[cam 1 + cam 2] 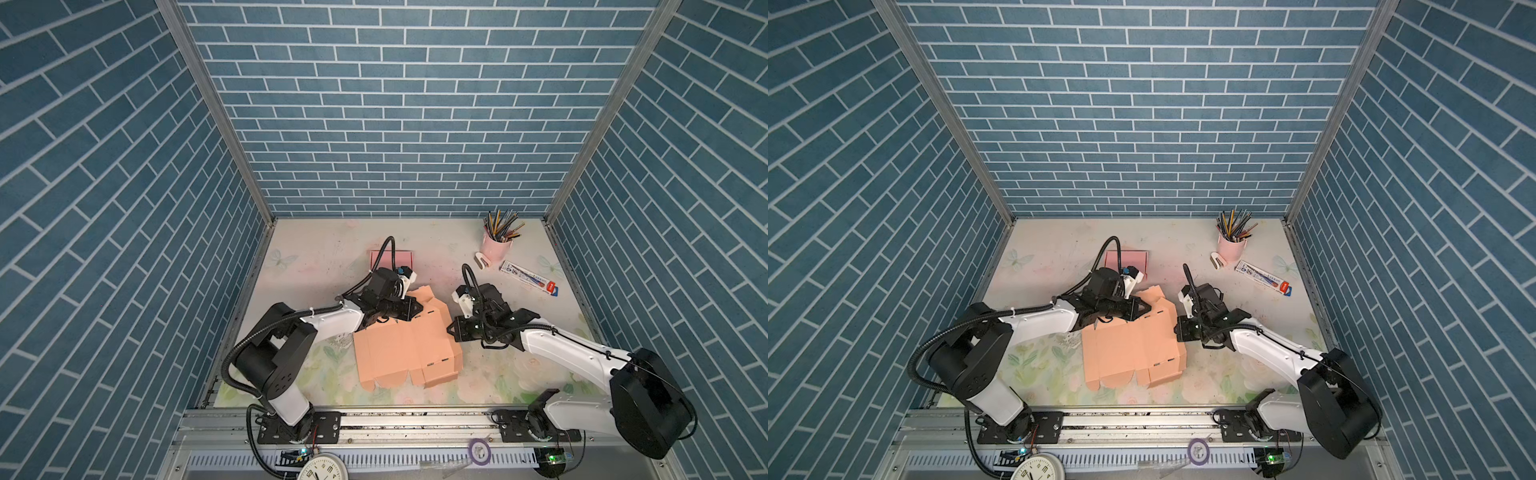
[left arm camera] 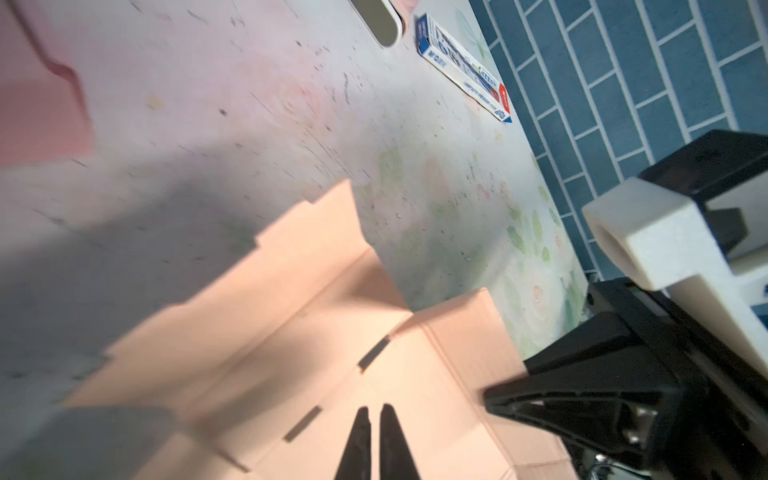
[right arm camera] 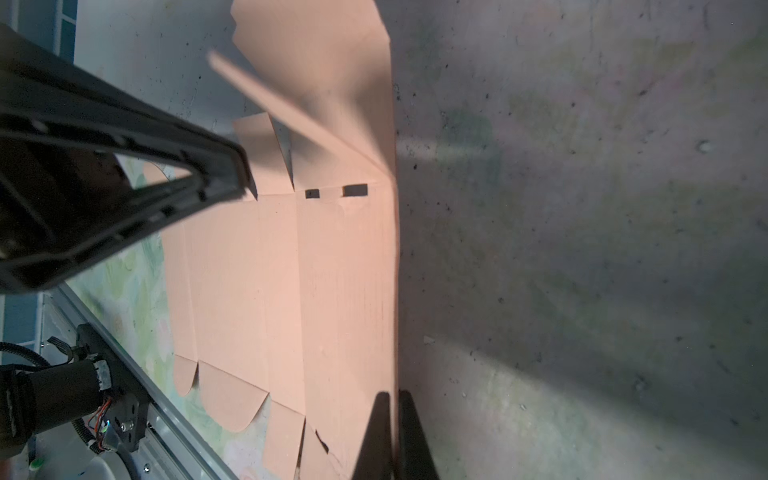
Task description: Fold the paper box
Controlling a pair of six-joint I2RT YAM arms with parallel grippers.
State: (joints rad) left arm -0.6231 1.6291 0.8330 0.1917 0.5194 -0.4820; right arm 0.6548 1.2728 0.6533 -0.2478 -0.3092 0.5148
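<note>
Blue brick walls stand all round a flowery table (image 1: 316, 249). The paper box (image 1: 399, 345) lies near the front middle of the table, between my two arms. It is mostly flat, with its right side and its far flap (image 1: 424, 296) lifted a bit.

It is thin card, so I think it is very light and bendy. It may slide if I push from one side only, and it may crease in the wrong spot if I squeeze hard. The best places to hold look like the edges and flaps, close to the fold lines, with one hand keeping the flat part down.

My left gripper (image 2: 374, 409) hangs over the far part of the box, near the little slots (image 2: 374, 353). Its fingers are a tiny bit apart with nothing between them. My right gripper (image 3: 395, 395) is closed tight at the box's right edge. The edge looks pinched in it.

A pink box (image 1: 384, 259) lies just behind my left gripper. A pencil cup (image 1: 496, 245) and a pen pack (image 1: 528, 277) sit far back on the right, well apart from the box. Only my own arms crowd the folds.
</note>
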